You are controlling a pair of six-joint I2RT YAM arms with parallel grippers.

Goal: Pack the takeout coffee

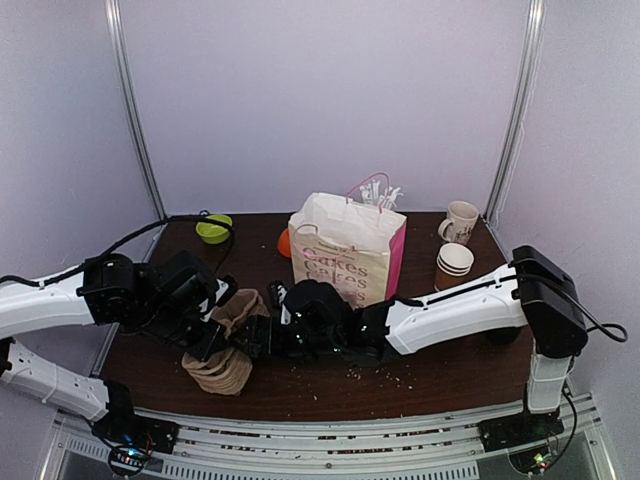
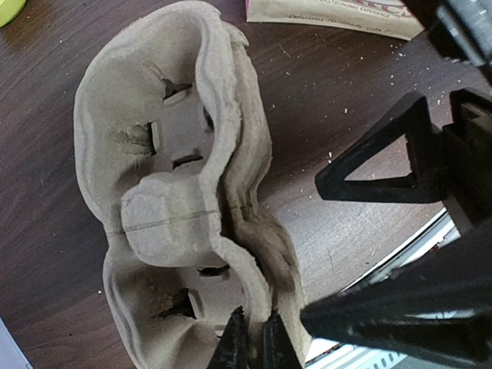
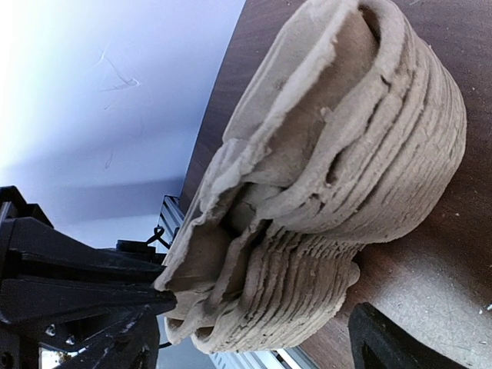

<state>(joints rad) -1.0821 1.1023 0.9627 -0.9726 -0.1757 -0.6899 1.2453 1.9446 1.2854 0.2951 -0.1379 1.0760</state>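
Sitting far right beside the mug (image 1: 462,220), the paper cup (image 1: 455,262) looks light and crushable, likely best held gently round its wall; left gripper (image 2: 252,323) pinches the pulp carrier (image 2: 169,215) near left, right gripper (image 2: 311,252) spread

Overhead view high, looking down on table (image 1: 430,385); both wrist views close, sharing pulp carrier stack (image 2: 177,207).

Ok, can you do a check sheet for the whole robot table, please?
Surface: dark wooden table, crumbs scattered.
Job's things: paper cups stacked back right; no lid seen.
Clutter: cup carriers in a stack, Cakes bag, mug, green item, orange item.
Grippers: left gripper shut on top carrier's rim; right gripper open beside the stack.
Cables: black cable trails back left.
Surroundings: pale walls, metal rail in front.
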